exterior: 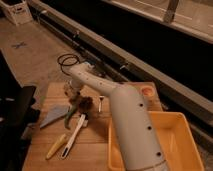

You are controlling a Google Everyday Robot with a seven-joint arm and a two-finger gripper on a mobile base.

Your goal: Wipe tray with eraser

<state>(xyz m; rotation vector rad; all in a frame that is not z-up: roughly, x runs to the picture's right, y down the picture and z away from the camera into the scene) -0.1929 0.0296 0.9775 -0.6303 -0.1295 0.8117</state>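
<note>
One yellow tray (176, 141), raised walls, rounded corners.
Gripper (75, 102), pressed together, sits low over the wooden table (95, 146) beside it.

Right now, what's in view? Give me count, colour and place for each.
tray: 1, yellow, table's near right
table: 1, wood, centre
brush: 1, white handle, left of tray
tool: 1, yellow, left of brush
block: 1, blue-grey, table's left edge
dish: 1, orange, table's far right corner
cable: 1, black, floor behind table
box: 1, white, floor, top left
eraser: cannot make it out
arm: 1, white, across table
gripper: 1, shut, low over table's left
</note>
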